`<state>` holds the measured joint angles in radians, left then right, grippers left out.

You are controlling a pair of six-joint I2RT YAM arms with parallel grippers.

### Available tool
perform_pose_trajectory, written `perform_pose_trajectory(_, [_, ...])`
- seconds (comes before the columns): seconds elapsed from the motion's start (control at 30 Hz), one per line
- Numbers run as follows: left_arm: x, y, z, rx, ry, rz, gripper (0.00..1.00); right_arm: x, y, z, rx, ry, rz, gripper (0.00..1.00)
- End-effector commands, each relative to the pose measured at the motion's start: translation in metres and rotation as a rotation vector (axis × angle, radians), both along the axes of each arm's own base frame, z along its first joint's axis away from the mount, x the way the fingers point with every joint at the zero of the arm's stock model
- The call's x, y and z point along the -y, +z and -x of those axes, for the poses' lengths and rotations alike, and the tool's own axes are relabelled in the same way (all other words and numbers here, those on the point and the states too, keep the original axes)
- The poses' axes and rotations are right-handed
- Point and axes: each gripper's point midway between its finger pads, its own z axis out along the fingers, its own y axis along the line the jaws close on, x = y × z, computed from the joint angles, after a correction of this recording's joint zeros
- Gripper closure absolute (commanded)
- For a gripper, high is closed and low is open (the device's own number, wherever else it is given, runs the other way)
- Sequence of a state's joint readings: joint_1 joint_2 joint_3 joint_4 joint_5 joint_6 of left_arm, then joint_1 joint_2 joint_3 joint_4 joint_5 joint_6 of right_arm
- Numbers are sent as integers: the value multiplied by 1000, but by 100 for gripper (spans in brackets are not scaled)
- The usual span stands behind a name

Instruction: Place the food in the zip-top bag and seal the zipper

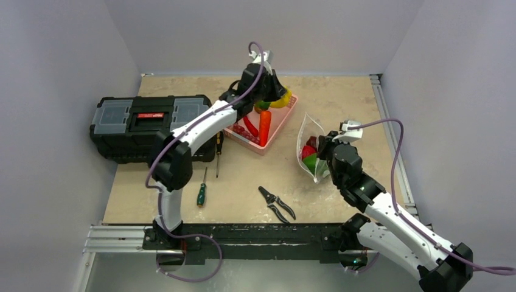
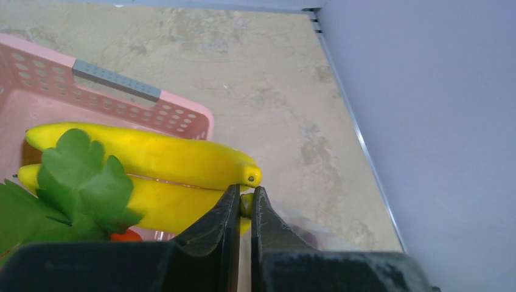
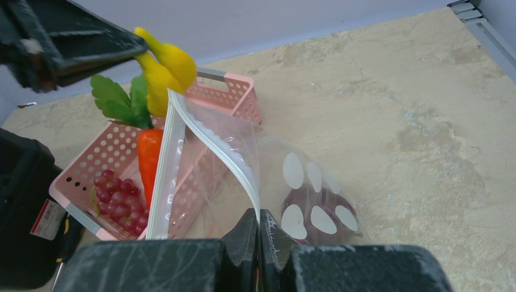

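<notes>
Robot lab test cell. Boxed in on three sides by bare lilac walls (image 1: 55,91). Stone-look table (image 1: 341,103) edged with aluminium rails (image 1: 122,238); two white arms (image 1: 195,129) bolted at near edge, purple cables (image 1: 398,152) trailing. Toolbox (image 1: 146,125), screwdrivers (image 1: 201,193), pliers (image 1: 277,204) lying about. Props rather than groceries: glossy toy bananas (image 2: 158,159), pink basket (image 2: 176,114).

Glossy fruit, clear film, matt plastic

The banana (image 2: 152,161) is smooth, glossy yellow plastic; the green leaf (image 2: 79,176) at lower left looks matt and faintly veined. The pink basket (image 2: 176,112) is matt perforated plastic. The zip-top bag (image 3: 243,164) is clear, crinkly, shiny film; its zipper (image 3: 213,137) is a pale opaque strip. The table (image 2: 286,91) has a mottled, stone-like matt top. The left gripper (image 2: 245,204) is matt black, grainy plastic
</notes>
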<state>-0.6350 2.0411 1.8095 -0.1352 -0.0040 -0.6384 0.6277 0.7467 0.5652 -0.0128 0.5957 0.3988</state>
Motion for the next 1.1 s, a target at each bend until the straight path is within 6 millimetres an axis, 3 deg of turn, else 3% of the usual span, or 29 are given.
perform_pose_trajectory(0.0, [-13,85,32,130,-77,150,100,-9,27,-5,60,41,-29,100])
perform_pose_trajectory(0.07, [-19,99,37,171,-76,167,100,-13,27,-5,52,54,-26,100])
perform_pose_trajectory(0.2, [-33,105,34,170,-54,203,100,-15,26,-5,47,66,-25,100])
perform_pose_trajectory(0.37, [-29,130,49,162,-198,394,100,-19,23,-7,35,86,-13,100])
perform_pose_trajectory(0.47, [-20,144,79,160,-393,484,100,-23,22,-8,25,98,-11,100])
perform_pose_trajectory(0.63, [-21,140,142,269,-576,528,100,-26,22,-8,23,114,-13,100])
perform_pose_trajectory(0.7, [-29,139,170,323,-604,506,100,-27,22,-8,22,115,-15,100])
perform_pose_trajectory(0.83, [-32,116,228,360,-710,377,100,-31,20,-9,12,137,-13,100])
perform_pose_trajectory(1.07, [-42,110,300,431,-875,262,100,-39,21,-8,13,179,-20,100])
